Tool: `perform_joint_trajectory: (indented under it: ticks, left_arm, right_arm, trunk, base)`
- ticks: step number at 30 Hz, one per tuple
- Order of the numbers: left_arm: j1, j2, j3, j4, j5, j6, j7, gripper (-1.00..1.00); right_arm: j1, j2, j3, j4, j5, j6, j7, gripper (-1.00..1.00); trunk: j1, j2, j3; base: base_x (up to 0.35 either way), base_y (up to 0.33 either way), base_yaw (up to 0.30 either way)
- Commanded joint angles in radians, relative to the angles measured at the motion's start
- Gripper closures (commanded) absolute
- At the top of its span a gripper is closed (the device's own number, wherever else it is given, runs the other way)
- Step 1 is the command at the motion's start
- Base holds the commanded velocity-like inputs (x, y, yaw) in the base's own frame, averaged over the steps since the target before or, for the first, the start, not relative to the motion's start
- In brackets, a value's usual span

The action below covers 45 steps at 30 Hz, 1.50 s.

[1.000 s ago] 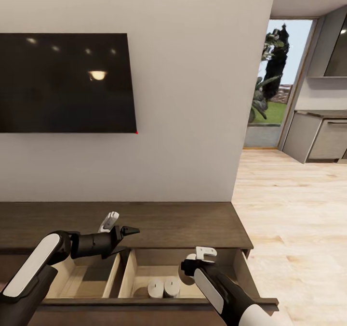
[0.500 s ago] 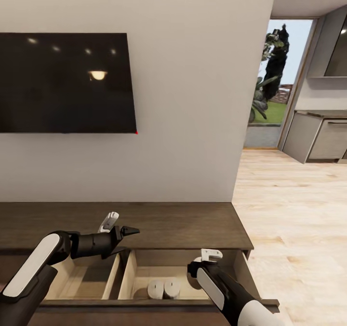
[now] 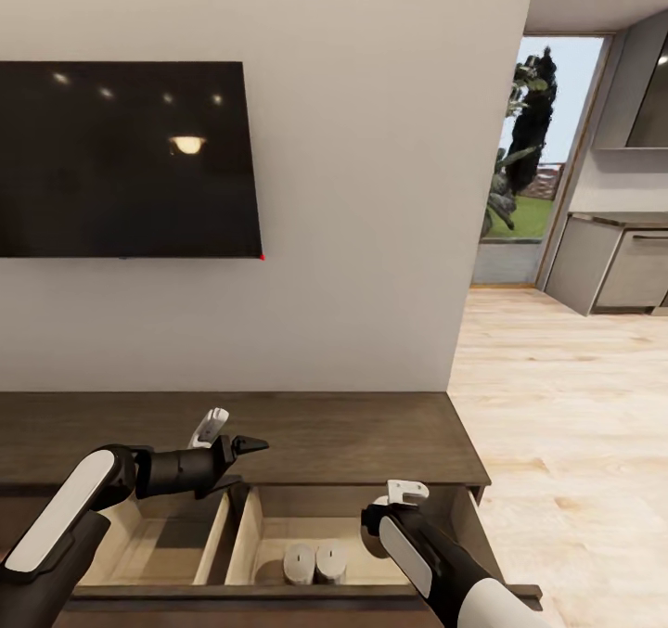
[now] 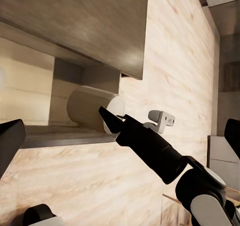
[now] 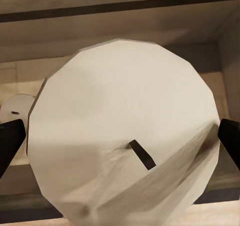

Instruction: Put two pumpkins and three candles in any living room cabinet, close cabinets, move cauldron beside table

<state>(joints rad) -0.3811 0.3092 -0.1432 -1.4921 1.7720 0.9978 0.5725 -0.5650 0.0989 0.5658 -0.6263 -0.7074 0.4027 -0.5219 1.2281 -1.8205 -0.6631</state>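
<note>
The dark-brown cabinet (image 3: 353,433) stands under the wall TV with two top drawers pulled out. Two pale candles (image 3: 314,561) stand side by side in the right drawer (image 3: 278,526). My right gripper (image 3: 388,517) hangs over that drawer, shut on a third candle (image 5: 120,110), whose flat end with its wick faces the right wrist camera. The left wrist view takes in that held candle (image 4: 90,105) from the side. My left gripper (image 3: 239,431) is open over the back of the left drawer (image 3: 167,540), holding nothing. The pumpkins and the cauldron are out of view.
A black TV (image 3: 125,160) hangs on the white wall just behind the cabinet. Light wood floor (image 3: 566,405) runs to the right toward a kitchen with grey cupboards (image 3: 617,266) and a glass door (image 3: 529,155).
My right gripper has sunk a little and shifted right with the candle, closer to the right drawer. The head view has tilted slightly. The left arm has held still.
</note>
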Motion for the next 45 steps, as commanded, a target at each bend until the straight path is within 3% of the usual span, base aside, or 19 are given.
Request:
perform_joint_trajectory:
  ticks: [1, 16, 28, 30, 35, 39, 45]
  left_arm:
    - [-0.001, 0.000, -0.001, -0.001, 0.011, -0.001, 0.010, -1.00]
    - [-0.001, 0.001, -0.001, -0.003, 0.011, 0.001, 0.010, -1.00]
    - [0.024, 0.001, 0.000, -0.067, 0.014, 0.002, 0.007, -1.00]
    - [0.027, 0.002, 0.000, -0.078, 0.032, 0.002, 0.006, -1.00]
    - [0.039, 0.002, -0.005, -0.108, 0.113, 0.004, 0.006, -1.00]
    - [0.041, 0.001, -0.012, -0.112, 0.124, 0.004, 0.006, -1.00]
    - [0.042, 0.000, -0.060, -0.121, 0.128, 0.004, 0.004, -1.00]
  right_arm:
    - [-0.001, -0.001, 0.005, -0.001, -0.007, 0.002, -0.007, 1.00]
    - [-0.001, -0.001, 0.005, 0.000, -0.007, 0.004, -0.007, 1.00]
    - [-0.004, 0.000, 0.005, 0.027, -0.003, -0.002, -0.001, 1.00]
    - [-0.005, 0.000, 0.005, 0.032, 0.000, -0.004, 0.001, 1.00]
    - [-0.006, 0.001, 0.006, 0.035, 0.003, -0.010, 0.005, 1.00]
    - [-0.006, 0.001, 0.006, 0.038, 0.005, -0.046, 0.006, 1.00]
    - [-0.006, 0.001, 0.008, 0.039, 0.007, -0.067, 0.008, 1.00]
  trunk:
    - [0.000, -0.001, -0.001]
    - [0.000, -0.001, -0.001]
    - [0.046, -0.085, -0.039]
    - [0.054, -0.099, -0.045]
    - [0.073, -0.134, -0.061]
    - [0.088, -0.162, -0.073]
    - [0.111, -0.204, -0.092]
  base:
    - [0.053, 0.000, 0.000]
    - [0.034, 0.000, 0.000]
    - [0.000, 0.000, 0.000]
    - [0.000, 0.000, 0.000]
    - [0.000, 0.000, 0.000]
    - [0.000, 0.000, 0.000]
    - [0.000, 0.000, 0.000]
